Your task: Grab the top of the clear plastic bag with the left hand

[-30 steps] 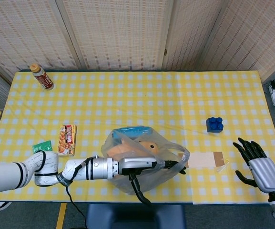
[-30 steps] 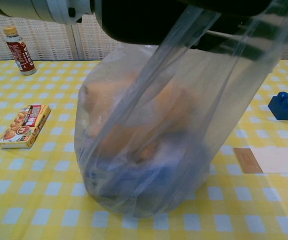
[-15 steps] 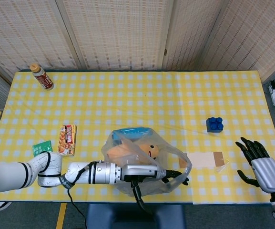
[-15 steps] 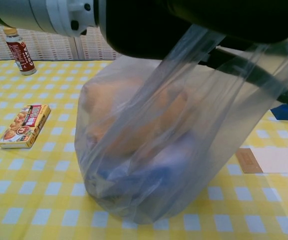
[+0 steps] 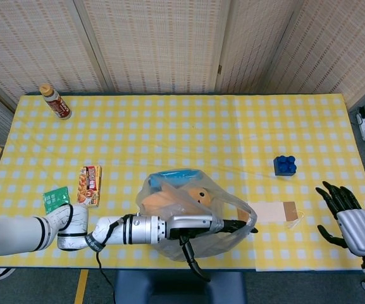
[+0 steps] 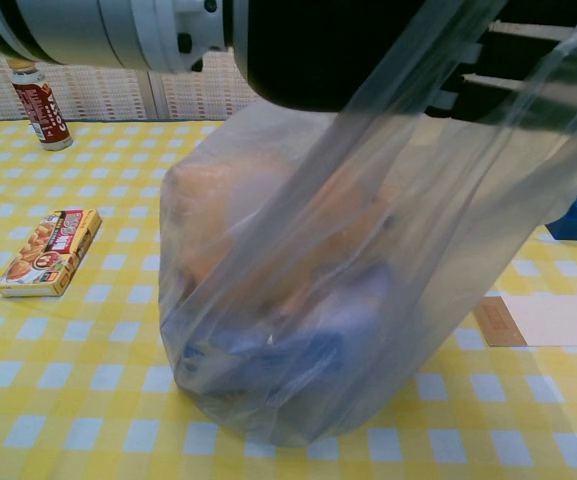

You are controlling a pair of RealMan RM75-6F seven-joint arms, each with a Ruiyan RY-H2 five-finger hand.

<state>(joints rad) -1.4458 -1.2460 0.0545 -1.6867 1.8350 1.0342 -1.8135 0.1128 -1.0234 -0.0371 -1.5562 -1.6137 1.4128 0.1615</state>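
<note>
While left hand (image 5: pixel 223 225) reaches flat toward 3 o'clock, fingers straight and not visibly closed on anything, bag (image 5: pixel 188 212) sits at table (image 5: pixel 169 139) front centre, right under and around it. Bag top film drapes over the hand; its mouth runs 9-to-3. Right hand (image 5: pixel 346 218) spread, holding nothing, well apart at 3 o'clock.

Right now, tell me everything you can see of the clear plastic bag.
The clear plastic bag stands on the yellow checked table near its front edge. It is thin, wrinkled, see-through film, bulging with orange and blue contents. The left hand lies across its top with film stretched over the hand; whether the fingers actually grip it is unclear. Its base rests on the cloth.
</note>
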